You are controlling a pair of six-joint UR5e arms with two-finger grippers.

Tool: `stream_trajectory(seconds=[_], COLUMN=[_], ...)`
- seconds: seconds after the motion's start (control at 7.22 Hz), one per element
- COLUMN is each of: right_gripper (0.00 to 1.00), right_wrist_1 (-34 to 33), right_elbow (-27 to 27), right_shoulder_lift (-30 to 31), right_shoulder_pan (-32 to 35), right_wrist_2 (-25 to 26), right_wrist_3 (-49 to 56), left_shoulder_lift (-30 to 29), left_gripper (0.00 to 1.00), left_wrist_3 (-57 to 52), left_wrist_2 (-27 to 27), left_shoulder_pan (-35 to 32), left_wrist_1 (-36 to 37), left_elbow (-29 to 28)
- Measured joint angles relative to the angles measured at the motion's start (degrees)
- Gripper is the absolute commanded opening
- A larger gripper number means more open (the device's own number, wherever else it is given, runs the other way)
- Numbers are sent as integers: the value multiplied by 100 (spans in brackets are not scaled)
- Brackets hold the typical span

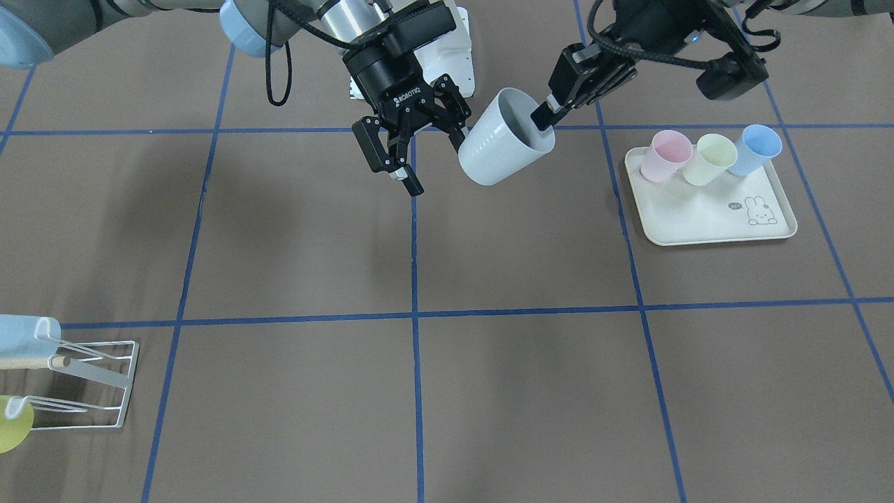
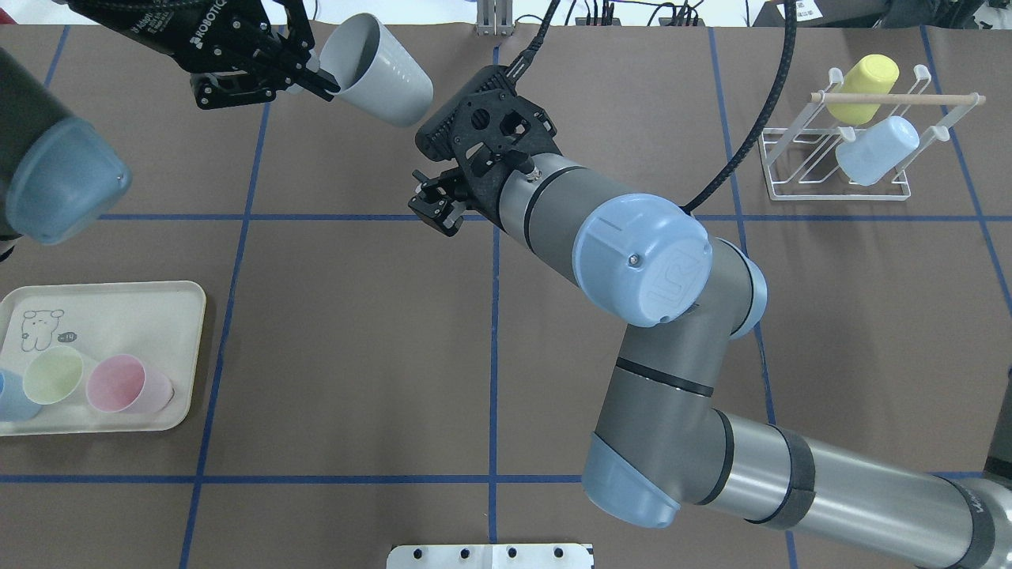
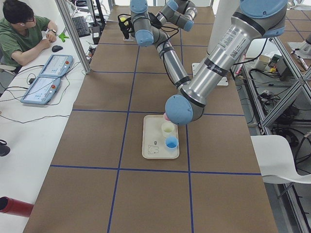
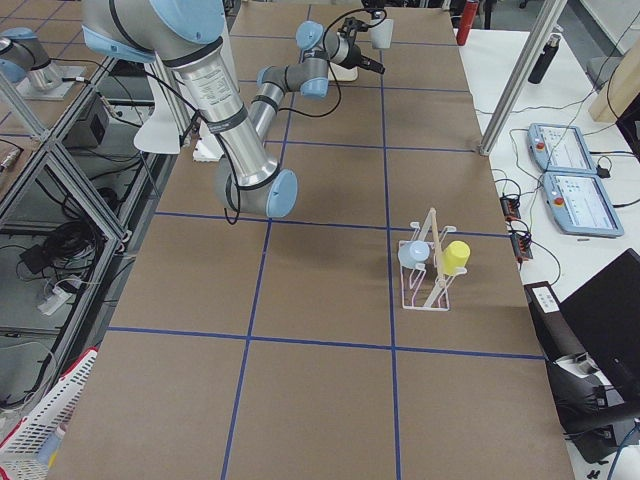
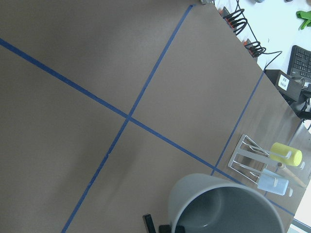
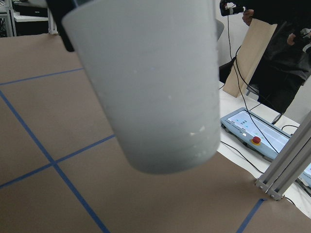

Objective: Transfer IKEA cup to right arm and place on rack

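The IKEA cup (image 1: 499,143), pale grey-white, hangs tilted above the table's far middle. My left gripper (image 1: 543,115) is shut on its rim, one finger inside the mouth; the overhead view shows the same hold on the cup (image 2: 383,71) by the left gripper (image 2: 326,81). The right arm's gripper (image 1: 434,162) stands open just beside the cup's base, one finger close to the cup's wall. The cup (image 6: 150,82) fills the right wrist view. The white wire rack (image 2: 830,188) stands at the far right, holding a yellow cup (image 2: 868,77) and a light blue cup (image 2: 877,150).
A cream tray (image 2: 126,312) with a bunny drawing sits at my near left and carries pink (image 2: 126,385), green (image 2: 54,376) and blue cups. Blue tape lines cross the brown table. A person (image 3: 24,31) sits at a side desk with control tablets.
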State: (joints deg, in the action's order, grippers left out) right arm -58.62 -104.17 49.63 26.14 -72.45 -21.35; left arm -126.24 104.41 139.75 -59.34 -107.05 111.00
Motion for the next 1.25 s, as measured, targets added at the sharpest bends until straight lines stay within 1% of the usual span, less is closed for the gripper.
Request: stream_trajectory(seconds=[0.14,0.28,0.55,0.97,1.25], right_gripper=[99,99,99,99,99], right_wrist_1=[209,606,1240,1454,1558], right_elbow=[0,24,66,72,72], right_shoulder_lift=[14,48,107,187,210], right_shoulder_pan=[-88,-205,-352,-380,-402], right_wrist_2=[165,370,590,740,817], right_wrist_3=[89,262,636,740,765], left_shoulder_lift=[-3,-13,-28,-29,-54], left_gripper=[0,0,0,0,0], left_wrist_3=[-5,-19,-62,-100,-136], left_wrist_2=[2,31,317,1073,1279], left_shoulder_pan=[1,1,-12,-309,-394], left_wrist_1=[0,2,13,33,29], left_elbow=[-7,-11,-27,-124,-238])
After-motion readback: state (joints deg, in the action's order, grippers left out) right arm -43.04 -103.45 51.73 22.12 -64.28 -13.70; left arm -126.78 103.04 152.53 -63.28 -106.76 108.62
